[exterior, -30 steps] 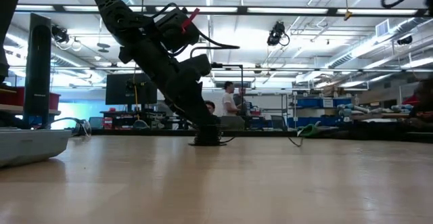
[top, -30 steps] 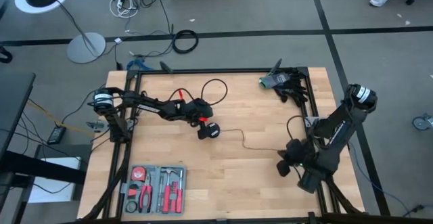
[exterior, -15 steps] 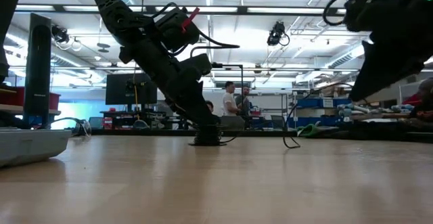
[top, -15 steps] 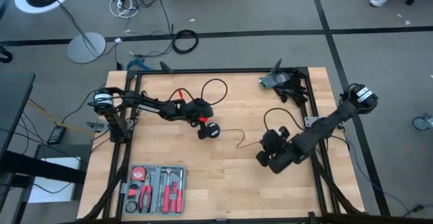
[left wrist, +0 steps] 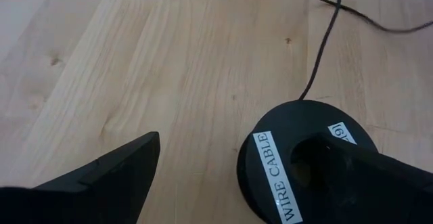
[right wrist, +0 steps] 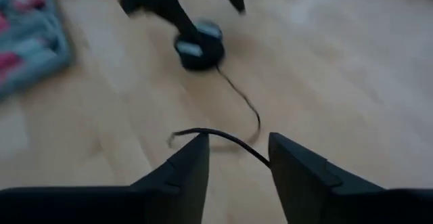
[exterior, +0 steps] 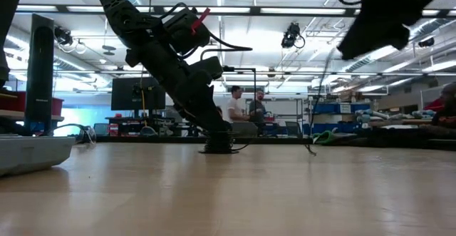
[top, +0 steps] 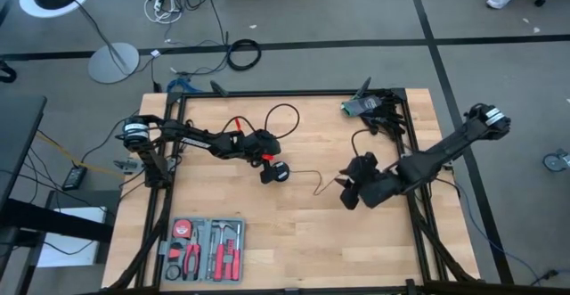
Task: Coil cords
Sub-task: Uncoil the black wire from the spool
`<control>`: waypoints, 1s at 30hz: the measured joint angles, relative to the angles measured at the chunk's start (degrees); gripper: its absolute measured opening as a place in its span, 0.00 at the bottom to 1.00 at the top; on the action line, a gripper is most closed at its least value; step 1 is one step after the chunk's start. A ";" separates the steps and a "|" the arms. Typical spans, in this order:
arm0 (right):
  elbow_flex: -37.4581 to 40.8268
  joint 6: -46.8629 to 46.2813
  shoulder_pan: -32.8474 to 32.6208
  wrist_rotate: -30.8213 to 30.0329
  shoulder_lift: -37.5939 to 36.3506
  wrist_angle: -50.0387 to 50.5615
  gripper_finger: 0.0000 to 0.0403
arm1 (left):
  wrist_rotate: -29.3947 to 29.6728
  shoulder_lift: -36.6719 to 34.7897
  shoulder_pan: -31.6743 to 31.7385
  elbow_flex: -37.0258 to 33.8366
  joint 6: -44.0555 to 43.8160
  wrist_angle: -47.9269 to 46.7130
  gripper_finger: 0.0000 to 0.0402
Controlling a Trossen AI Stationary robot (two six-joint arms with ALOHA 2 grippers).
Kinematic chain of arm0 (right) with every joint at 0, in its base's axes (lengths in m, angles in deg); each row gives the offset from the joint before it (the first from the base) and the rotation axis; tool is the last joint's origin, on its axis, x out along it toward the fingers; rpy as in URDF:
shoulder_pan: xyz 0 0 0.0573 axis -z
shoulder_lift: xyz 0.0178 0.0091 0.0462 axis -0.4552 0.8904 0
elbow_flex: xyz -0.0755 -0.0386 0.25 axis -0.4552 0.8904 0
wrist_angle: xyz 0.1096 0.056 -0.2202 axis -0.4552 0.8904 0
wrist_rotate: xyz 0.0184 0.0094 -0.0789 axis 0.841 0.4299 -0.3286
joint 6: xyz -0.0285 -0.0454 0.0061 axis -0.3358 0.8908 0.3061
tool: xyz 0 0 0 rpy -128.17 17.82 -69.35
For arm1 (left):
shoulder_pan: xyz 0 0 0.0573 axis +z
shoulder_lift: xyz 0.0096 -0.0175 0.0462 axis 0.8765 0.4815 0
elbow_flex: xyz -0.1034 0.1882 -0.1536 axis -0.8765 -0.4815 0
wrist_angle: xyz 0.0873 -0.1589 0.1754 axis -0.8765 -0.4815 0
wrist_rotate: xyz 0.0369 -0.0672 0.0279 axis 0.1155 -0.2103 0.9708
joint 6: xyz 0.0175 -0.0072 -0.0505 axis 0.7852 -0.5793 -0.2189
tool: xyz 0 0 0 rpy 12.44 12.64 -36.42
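Sitting spot: the black wire spool (left wrist: 298, 160) rests flat near the middle of the wooden counter (top: 303, 233), with a white label that reads WIRE CABLE.
Cord: the thin black wire (top: 307, 177) runs from the spool across the counter toward the right arm, and its far end bends up off the wood.
Left end effector (top: 273, 171): low over the spool, fingers (left wrist: 101, 183) spread wide with one beside it and the other over its centre hole, not squeezing it.
Right end effector (top: 349, 188): raised above the counter by the wire's loose end, fingers (right wrist: 183, 173) spread apart, with the wire crossing between them.
Other things: a tool kit (top: 203, 249) lies at the counter's front left part.
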 joint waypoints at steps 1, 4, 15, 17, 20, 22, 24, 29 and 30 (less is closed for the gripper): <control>0.00 1.81 0.40 -0.03 -1.01 -1.22 0.39 | 0.02 0.00 0.00 0.00 0.00 0.00 0.98; 0.00 8.14 1.91 -0.06 -3.50 -5.34 0.43 | 0.02 0.00 0.00 0.00 0.00 0.00 0.98; -0.02 22.56 9.92 1.14 -6.21 -15.09 0.49 | 0.06 0.00 0.00 0.00 0.00 0.12 0.98; -0.02 24.07 12.63 3.72 -4.00 -16.56 0.49 | 0.06 0.00 0.00 0.00 0.00 0.60 0.98; -0.02 28.22 16.41 8.30 1.03 -20.32 0.49 | 0.06 0.00 0.00 0.00 -0.01 1.05 0.98; -0.02 31.21 18.54 11.04 4.88 -22.53 0.49 | 0.06 0.00 0.00 0.00 -0.01 0.97 0.98; -0.02 33.09 20.60 13.60 8.68 -24.92 0.48 | 0.08 0.00 0.00 0.00 -0.01 0.96 0.98; -0.02 35.33 25.20 24.28 17.24 -29.79 0.46 | 0.08 0.00 0.00 0.00 -0.01 0.85 0.98; -0.02 35.91 25.78 26.21 18.71 -30.71 0.45 | 0.08 0.01 0.00 0.00 -0.02 0.91 0.98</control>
